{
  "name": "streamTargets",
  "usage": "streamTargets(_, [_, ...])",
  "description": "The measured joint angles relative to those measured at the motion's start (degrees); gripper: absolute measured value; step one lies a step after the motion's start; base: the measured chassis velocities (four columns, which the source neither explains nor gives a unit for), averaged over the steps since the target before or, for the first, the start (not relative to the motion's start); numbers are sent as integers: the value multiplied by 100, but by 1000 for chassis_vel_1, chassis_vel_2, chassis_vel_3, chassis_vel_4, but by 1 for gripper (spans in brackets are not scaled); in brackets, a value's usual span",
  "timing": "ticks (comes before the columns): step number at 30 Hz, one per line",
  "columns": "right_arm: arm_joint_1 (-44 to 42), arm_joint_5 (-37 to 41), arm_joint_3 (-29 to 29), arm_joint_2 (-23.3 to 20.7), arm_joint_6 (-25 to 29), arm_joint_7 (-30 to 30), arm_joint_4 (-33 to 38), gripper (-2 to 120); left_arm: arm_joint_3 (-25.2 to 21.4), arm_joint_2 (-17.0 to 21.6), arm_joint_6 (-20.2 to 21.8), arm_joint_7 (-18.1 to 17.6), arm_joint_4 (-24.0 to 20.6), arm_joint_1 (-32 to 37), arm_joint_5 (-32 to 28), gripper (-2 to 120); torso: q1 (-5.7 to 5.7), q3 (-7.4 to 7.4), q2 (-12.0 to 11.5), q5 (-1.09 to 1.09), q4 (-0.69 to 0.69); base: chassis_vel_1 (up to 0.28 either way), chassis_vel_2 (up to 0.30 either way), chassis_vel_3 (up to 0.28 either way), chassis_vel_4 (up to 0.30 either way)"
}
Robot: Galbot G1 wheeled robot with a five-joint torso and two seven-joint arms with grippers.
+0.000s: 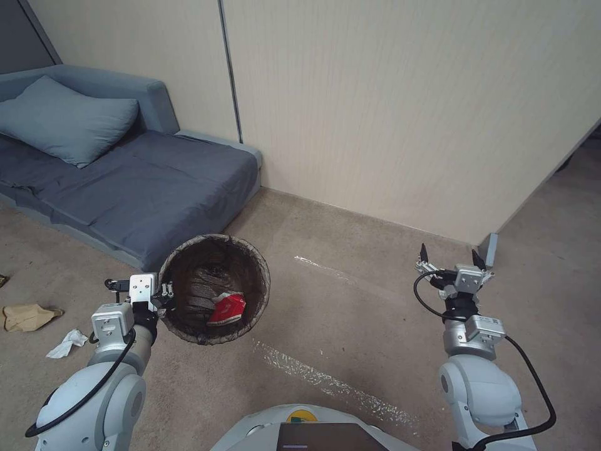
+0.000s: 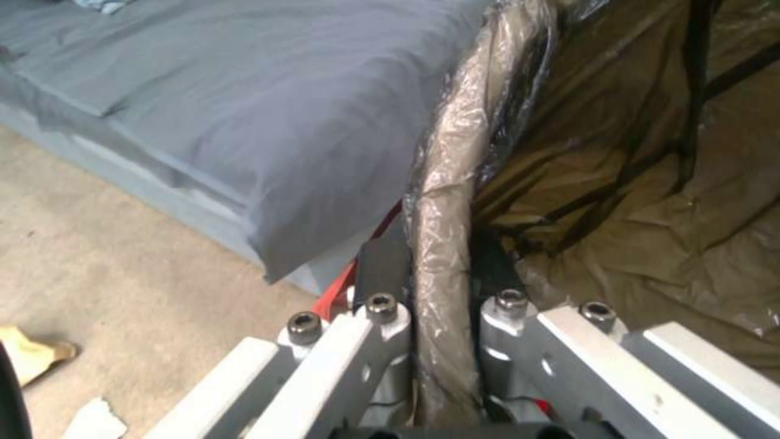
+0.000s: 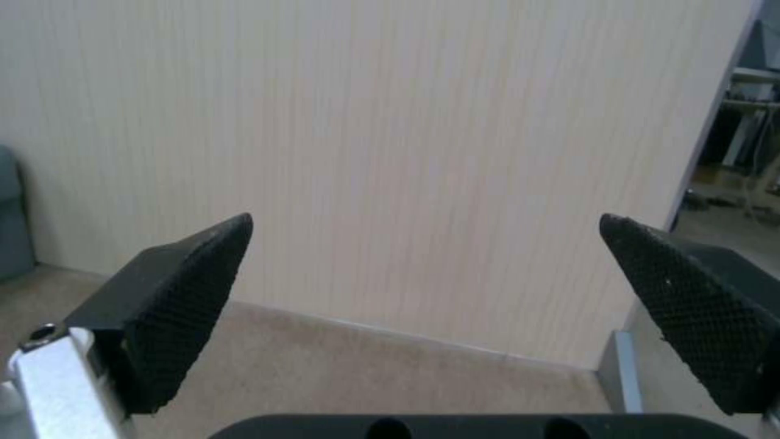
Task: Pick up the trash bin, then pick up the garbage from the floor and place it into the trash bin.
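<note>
Left gripper (image 1: 164, 293) pinches the rim of the round bag-lined trash bin (image 1: 256, 275), centre-left.
Right gripper (image 1: 452, 257) hangs spread, empty; that thin rim hold risks tilting and spilling the red wrapper (image 1: 226, 308).

Even, soft indoor light, faint shadows; both wrist views blurred, head view bowed at edges.

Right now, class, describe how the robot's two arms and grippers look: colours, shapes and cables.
Both arms are rounded pale grey shells with silver wrist blocks and looping black cables. The left gripper has silver bolted links; the right gripper carries black, pointed fingers with cross-hatched pads.
</note>
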Motion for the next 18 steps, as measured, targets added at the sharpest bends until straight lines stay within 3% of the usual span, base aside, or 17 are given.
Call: streamTargets(18, [24,-85,-38,10,83,-5,-60,100,-21,-42,-1,-51,0,41,0,4,0,0,0,0,0,23,26,29,23])
